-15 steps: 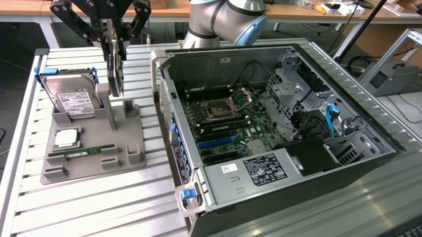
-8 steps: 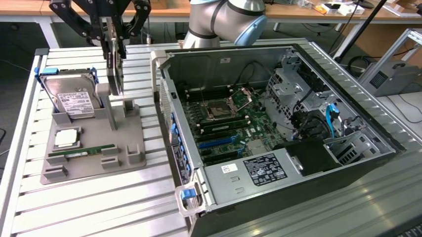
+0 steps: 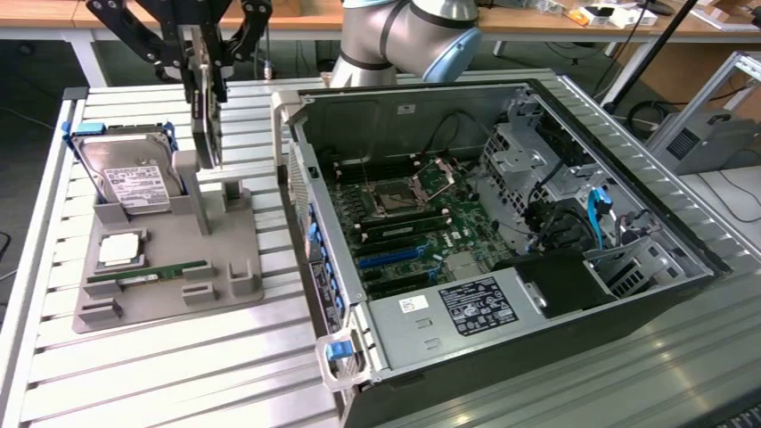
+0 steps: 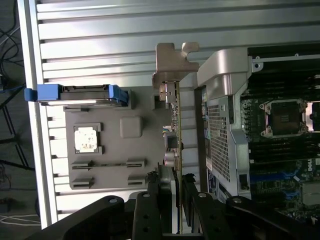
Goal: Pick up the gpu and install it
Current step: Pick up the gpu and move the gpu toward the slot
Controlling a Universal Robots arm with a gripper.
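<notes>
The gpu [image 3: 207,107] is a thin dark card that stands edge-on over the tall post of the grey holder [image 3: 226,259], left of the open computer case [image 3: 701,267] in the exterior view. My gripper [image 3: 205,58] is above it, shut on the card's upper part. In the wrist view the gpu [image 4: 176,130] runs as a narrow strip away from my gripper [image 4: 176,192]. Its silvery bracket [image 4: 172,60] is at the far end, and a black finger presses on each side. Whether the card's lower edge still rests in the post's slot I cannot tell.
On the grey holder lie a hard drive with blue side rails [image 3: 131,174], a square processor [image 3: 119,250] and a green memory stick [image 3: 149,272]. Inside the case, the motherboard [image 3: 393,214] shows blue slots [image 3: 393,257]. The arm's base [image 3: 405,36] stands behind the case.
</notes>
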